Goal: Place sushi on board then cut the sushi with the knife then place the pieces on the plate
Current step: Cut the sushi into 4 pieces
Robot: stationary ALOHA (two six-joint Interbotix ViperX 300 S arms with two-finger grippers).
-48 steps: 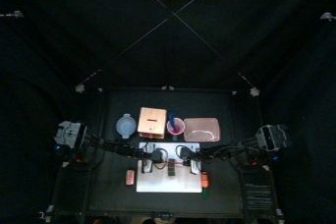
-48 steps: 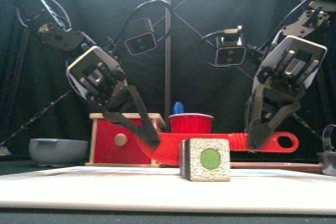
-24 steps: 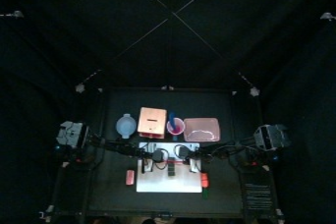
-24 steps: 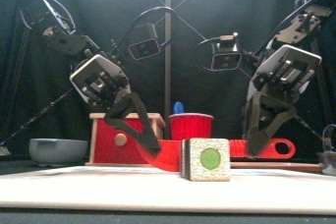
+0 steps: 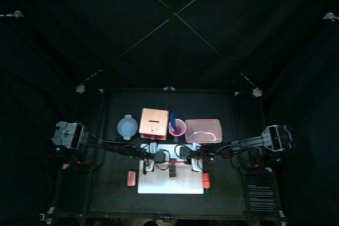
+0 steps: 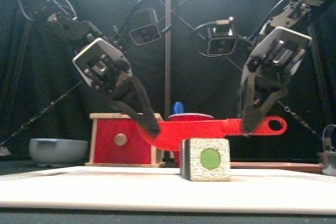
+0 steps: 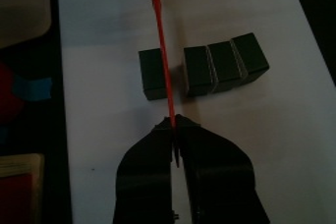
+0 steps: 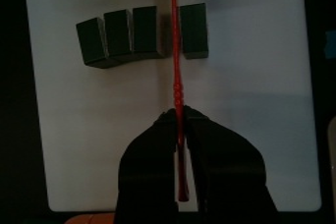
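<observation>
1. The sushi roll (image 7: 203,68) lies on the white cutting board (image 7: 98,31), its end block parted from the other three.
2. The red knife (image 6: 210,126) hangs clear above, square across the roll's long axis, over that gap.
3. Your left claw (image 7: 171,122) and right claw (image 8: 178,115) each clench one end of the knife.
4. Judgement: the next move is toward the front, over the next joint.

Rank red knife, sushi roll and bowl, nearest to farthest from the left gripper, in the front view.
1. The red knife, held in the left gripper.
2. The sushi roll, below on the board.
3. The bowl, far left.
</observation>
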